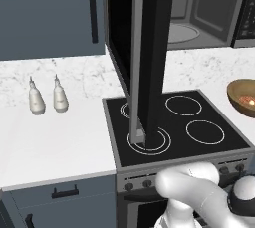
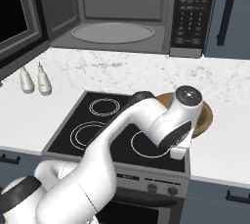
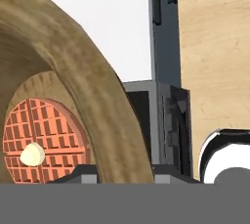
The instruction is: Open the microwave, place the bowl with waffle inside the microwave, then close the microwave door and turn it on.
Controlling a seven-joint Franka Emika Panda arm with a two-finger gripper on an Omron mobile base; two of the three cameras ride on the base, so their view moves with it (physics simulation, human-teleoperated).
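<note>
Bowl gripped at its rim, microwave standing open for it

The gripper [image 3: 124,171] pinches the wall of the bowl [image 3: 73,96], so the waffle [image 3: 41,142] stays level inside; the bowl sits at the right of the left base view, over the tabletop [image 2: 224,145] beside the stove [image 1: 174,127]. The microwave door [image 1: 149,48] is swung wide, leaving the microwave [image 2: 122,17] and its turntable [image 2: 112,33] free to receive it.

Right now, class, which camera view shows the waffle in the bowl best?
The hand view: the waffle fills the bowl close up, its grid and pale dab clear. The left base view shows a reddish patch inside the bowl; in the right base view the arm hides it.
</note>
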